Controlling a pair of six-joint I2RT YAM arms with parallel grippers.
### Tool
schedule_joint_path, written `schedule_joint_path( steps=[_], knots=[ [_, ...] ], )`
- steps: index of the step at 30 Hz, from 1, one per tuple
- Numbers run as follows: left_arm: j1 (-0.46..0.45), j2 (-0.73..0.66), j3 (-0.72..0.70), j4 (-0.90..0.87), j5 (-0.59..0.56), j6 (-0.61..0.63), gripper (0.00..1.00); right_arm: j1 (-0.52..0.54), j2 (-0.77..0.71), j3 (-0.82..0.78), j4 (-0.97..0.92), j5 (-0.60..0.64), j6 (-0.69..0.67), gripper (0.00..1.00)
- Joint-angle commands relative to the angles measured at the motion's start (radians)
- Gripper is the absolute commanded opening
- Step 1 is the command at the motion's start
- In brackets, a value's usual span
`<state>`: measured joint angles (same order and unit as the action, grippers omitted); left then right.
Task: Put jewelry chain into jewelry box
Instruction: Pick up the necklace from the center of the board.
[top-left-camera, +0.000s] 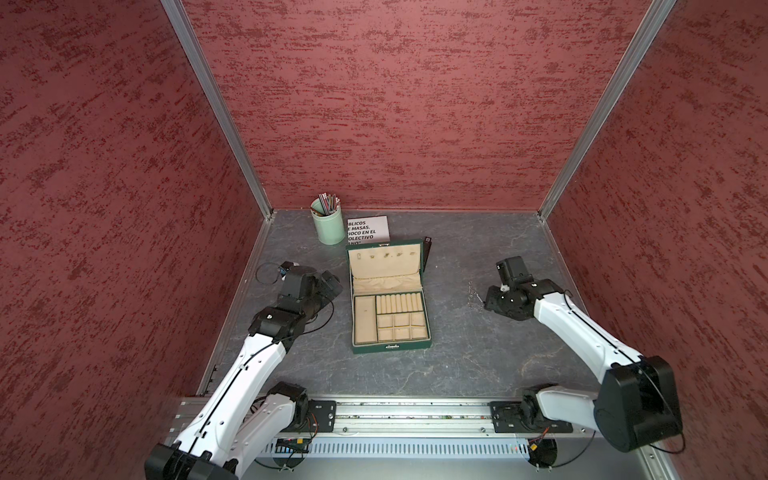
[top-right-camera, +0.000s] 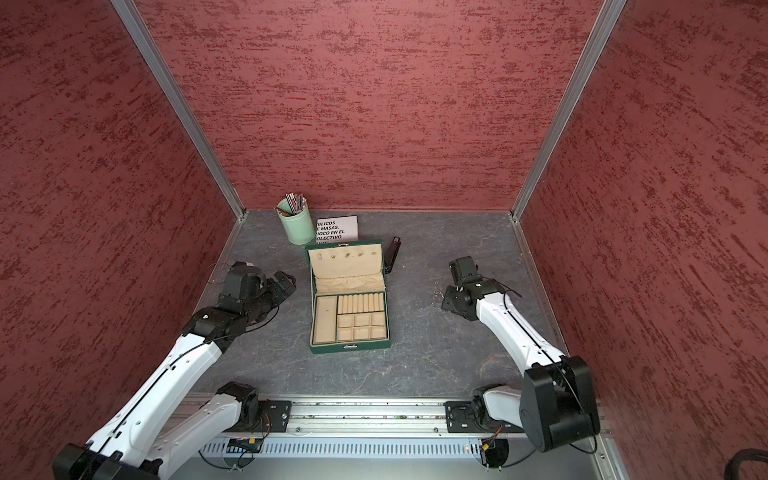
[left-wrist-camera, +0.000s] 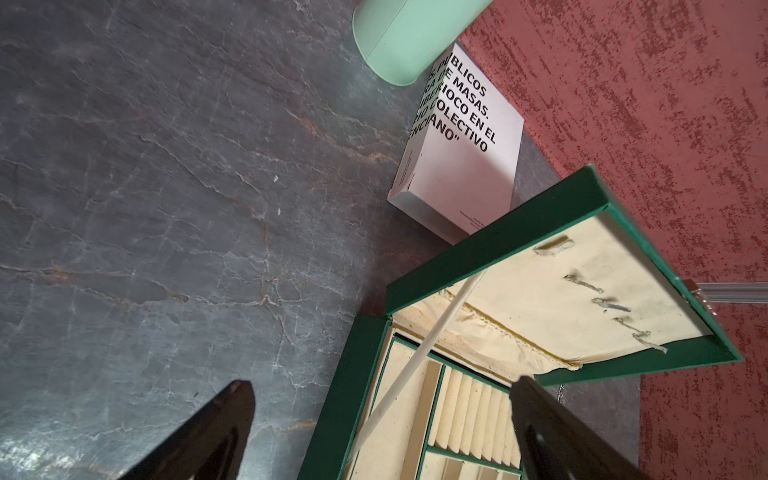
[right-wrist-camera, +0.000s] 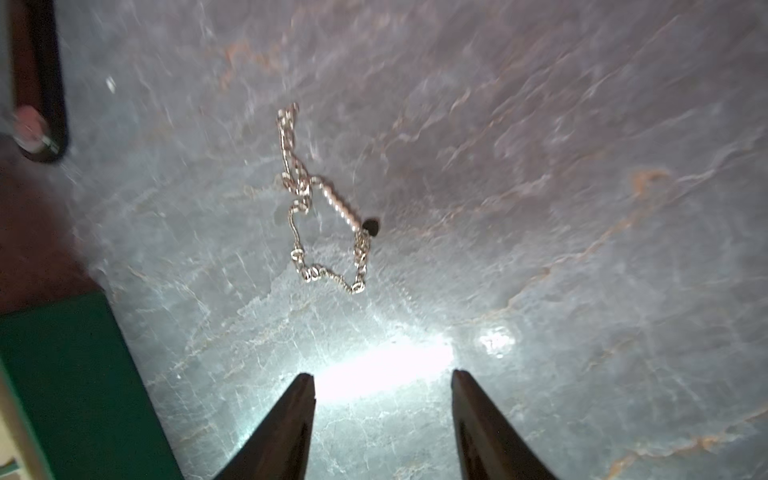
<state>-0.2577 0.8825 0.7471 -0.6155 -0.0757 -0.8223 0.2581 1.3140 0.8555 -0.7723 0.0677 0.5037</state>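
chain (right-wrist-camera: 336, 203) – long axis near-far | R end effector (right-wrist-camera: 382, 374) released | L end effector (left-wrist-camera: 381, 382) released

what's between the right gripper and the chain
Nothing but bare grey tabletop: the right wrist view shows that stretch clear between the right gripper and the chain.

Bare table (top-left-camera: 449, 332) lies between jewelry box (top-left-camera: 390, 345) (lid raised) and jewelry chain (right-wrist-camera: 336, 203).
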Motion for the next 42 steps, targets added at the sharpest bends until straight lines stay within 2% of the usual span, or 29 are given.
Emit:
schedule_joint_path(
  steps=[1, 10, 20, 28, 38, 42],
  knots=[
    [-0.007, -0.010, -0.010, -0.004, 0.029, -0.001, 1.00, 0.047, 0.092, 0.026, -0.053, 0.030, -0.020, 0.49],
    [-0.008, -0.038, -0.021, 0.001, 0.037, 0.011, 1.00, 0.052, 0.233, 0.080, 0.018, 0.092, -0.022, 0.35],
    [-0.008, -0.040, -0.036, 0.007, 0.038, 0.022, 1.00, 0.015, 0.347, 0.138, 0.061, 0.033, -0.005, 0.30],
    [-0.007, -0.050, -0.042, 0.003, 0.038, 0.019, 1.00, -0.025, 0.381, 0.129, 0.106, -0.014, 0.017, 0.25],
    [-0.008, -0.063, -0.061, 0.007, 0.048, 0.002, 1.00, -0.048, 0.412, 0.106, 0.163, -0.056, 0.054, 0.25],
    [-0.008, -0.074, -0.057, -0.006, 0.046, 0.002, 1.00, -0.050, 0.405, 0.094, 0.157, -0.037, 0.053, 0.15]
  ],
)
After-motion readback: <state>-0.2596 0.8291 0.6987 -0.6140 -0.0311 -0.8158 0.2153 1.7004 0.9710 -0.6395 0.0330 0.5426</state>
